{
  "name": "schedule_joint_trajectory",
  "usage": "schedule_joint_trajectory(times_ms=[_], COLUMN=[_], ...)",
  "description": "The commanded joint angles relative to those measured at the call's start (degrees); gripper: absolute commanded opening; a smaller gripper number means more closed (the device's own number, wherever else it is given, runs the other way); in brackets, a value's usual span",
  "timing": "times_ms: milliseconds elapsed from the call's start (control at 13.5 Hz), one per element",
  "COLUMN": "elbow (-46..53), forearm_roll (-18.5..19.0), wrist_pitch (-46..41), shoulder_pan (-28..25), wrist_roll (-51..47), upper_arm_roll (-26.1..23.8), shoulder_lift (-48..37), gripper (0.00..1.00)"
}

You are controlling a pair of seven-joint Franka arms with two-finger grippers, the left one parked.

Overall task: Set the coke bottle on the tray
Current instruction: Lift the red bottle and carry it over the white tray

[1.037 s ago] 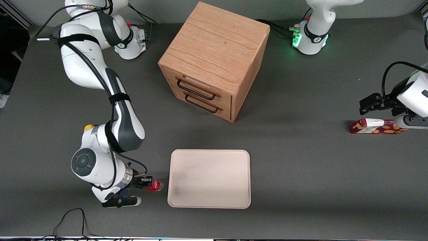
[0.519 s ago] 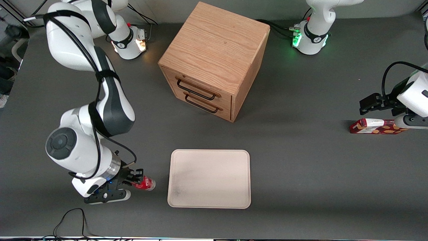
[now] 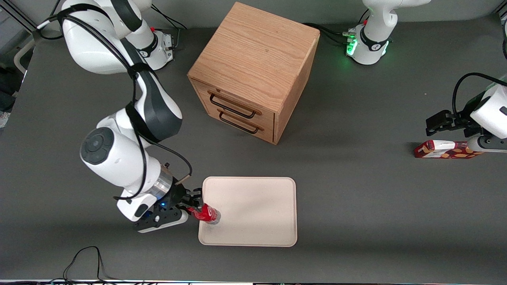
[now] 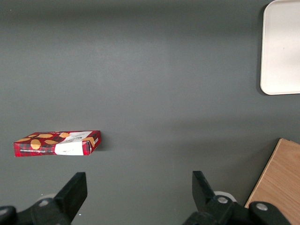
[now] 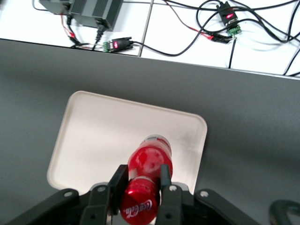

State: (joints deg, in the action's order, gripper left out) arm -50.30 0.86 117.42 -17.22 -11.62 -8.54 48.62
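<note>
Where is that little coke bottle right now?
The coke bottle is held in the right arm's gripper, shut on it, over the tray at the edge toward the working arm's end, nearer the front camera than the wooden drawer box.

Hand (image 3: 193,206) clamped on tilted coke bottle (image 3: 206,214) above the tray's (image 3: 257,213) corner nearest the working arm.

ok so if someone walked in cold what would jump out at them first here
Probably the red coke bottle, clamped in the gripper and hanging tilted over the edge of the pale tray nearest the working arm. Next, the big wooden drawer box, farther from the front camera than the tray, both drawers shut. Last, the flat red carton lying toward the parked arm's end of the table.
</note>
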Motion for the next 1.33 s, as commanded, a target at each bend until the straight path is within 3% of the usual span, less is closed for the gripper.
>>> schedule_joint_trajectory(times_ms=[0, 444, 667, 815, 889, 963, 1259], elbow=[1.4, 0.9, -1.1, -2.1, -2.2, -2.2, -2.1], forearm_roll=[4.6, 4.8, 4.8, 4.7, 4.6, 4.4, 4.1], wrist_pitch=[5.3, 7.6, 10.1, 11.6, 12.0, 12.0, 11.8], shoulder_pan=[-0.2, -0.2, -0.1, -0.1, -0.1, -0.1, -0.1], wrist_roll=[-1.5, -0.9, -1.3, -1.5, -1.6, -1.7, -2.3], upper_arm_roll=[-0.5, -0.5, -0.4, -0.4, -0.4, -0.4, -0.4], shoulder_lift=[5.5, 8.1, 8.2, 8.2, 8.2, 8.1, 6.4], gripper=[0.18, 0.24, 0.34, 0.6, 0.87, 1.0, 1.0])
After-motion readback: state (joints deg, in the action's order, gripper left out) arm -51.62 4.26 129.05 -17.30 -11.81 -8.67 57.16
